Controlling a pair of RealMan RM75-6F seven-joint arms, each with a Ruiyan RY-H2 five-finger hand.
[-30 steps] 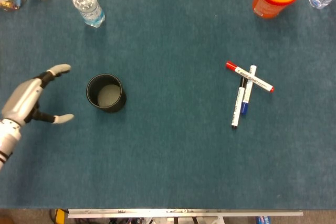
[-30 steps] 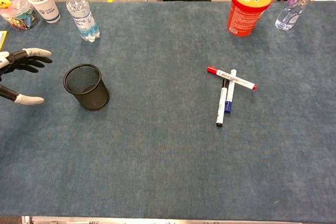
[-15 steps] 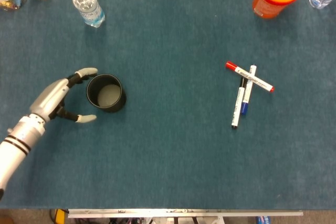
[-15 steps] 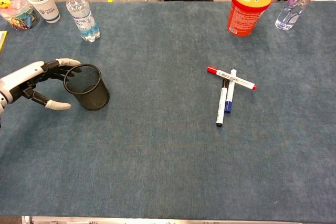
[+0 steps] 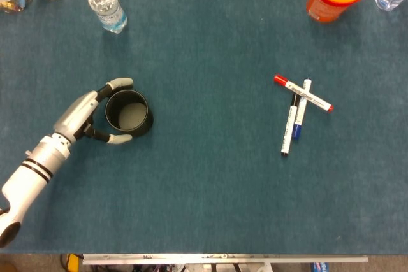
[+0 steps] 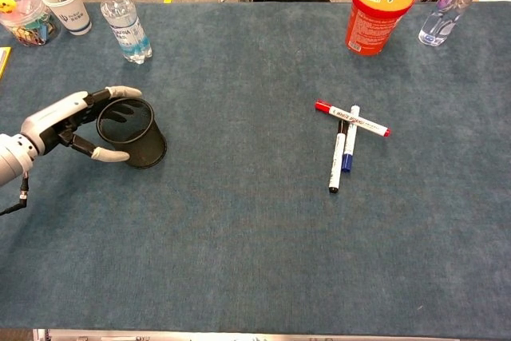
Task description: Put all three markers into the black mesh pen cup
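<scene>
The black mesh pen cup (image 5: 129,113) (image 6: 132,132) stands upright at the left of the blue table. My left hand (image 5: 89,113) (image 6: 70,121) reaches it from the left, fingers spread around its wall, one finger past the far side and the thumb at the near side; I cannot tell whether they touch it. Three markers lie in a loose pile at the right: a red-capped one (image 5: 303,94) (image 6: 351,118) lies across a blue-capped one (image 5: 301,110) (image 6: 350,138) and a black-capped one (image 5: 288,128) (image 6: 336,161). My right hand is not visible.
A water bottle (image 5: 107,7) (image 6: 124,21) stands behind the cup. A paper cup with pens (image 6: 69,4) and a clear tub (image 6: 24,18) sit at the far left corner. An orange canister (image 6: 378,10) and a second bottle (image 6: 449,4) stand at the far right.
My left hand has moved right from open table to the pen cup, and its fingers now curve around the cup. The cup and the markers have not moved.
</scene>
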